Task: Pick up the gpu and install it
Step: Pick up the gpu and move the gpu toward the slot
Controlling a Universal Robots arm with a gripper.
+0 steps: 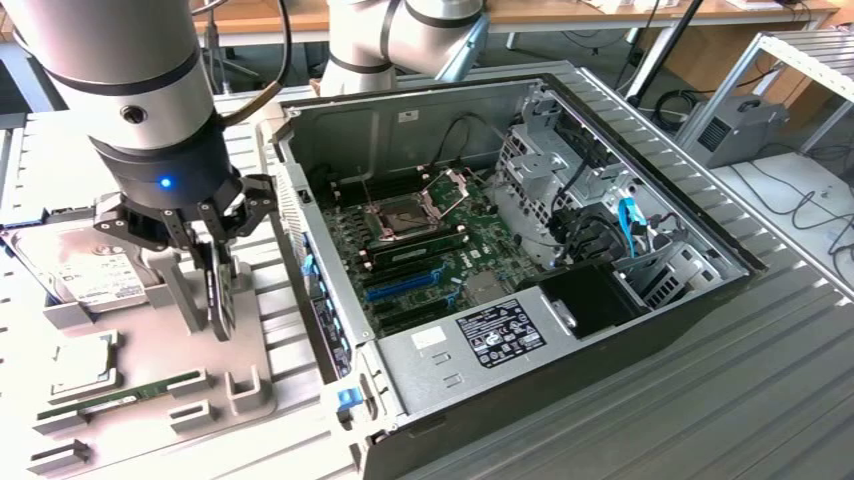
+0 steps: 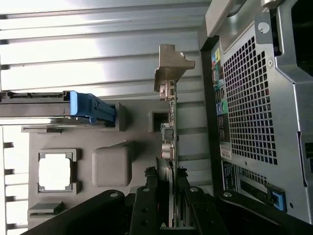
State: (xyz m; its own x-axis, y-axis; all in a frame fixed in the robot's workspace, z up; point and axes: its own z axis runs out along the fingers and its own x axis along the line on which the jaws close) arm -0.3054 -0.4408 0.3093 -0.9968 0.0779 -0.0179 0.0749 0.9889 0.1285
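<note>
Starting at the claw (image 2: 167, 175): clenched on the gpu (image 2: 170, 132), one finger pressed on each flat side. Holding the card upright on its thin edge, right over the grey holder (image 1: 254, 372) on the worktop (image 1: 747, 400). Cannot tell whether lifted clear of the holder's slot or resting in it. Gripping what seems the end away from the silvery bracket (image 2: 170, 68).

Looking outward in the exterior view, from the claw:
- at 9 o'clock, a hard drive (image 1: 80, 275)
- at 7 o'clock, a green RAM stick (image 1: 120, 397)
- at 3 o'clock, the open computer case (image 1: 561, 400), with a blue slot (image 1: 400, 285) on the board inside

Might go wrong from here:
- Could tip or slip out – such a thin card, pinched far from its heavy metal end.
- Could knock the bracket on the case wall, just beside it.
- Could scrape the board if carried in crooked.
- Could catch on the blue cable (image 1: 625, 225) hanging loose inside.

As for writing:
- On the black power supply label (image 1: 501, 335), white print and little marks, too small to read.
- On the hard drive, a white label, also too small to read.
- No brand name to make out anywhere.
</note>
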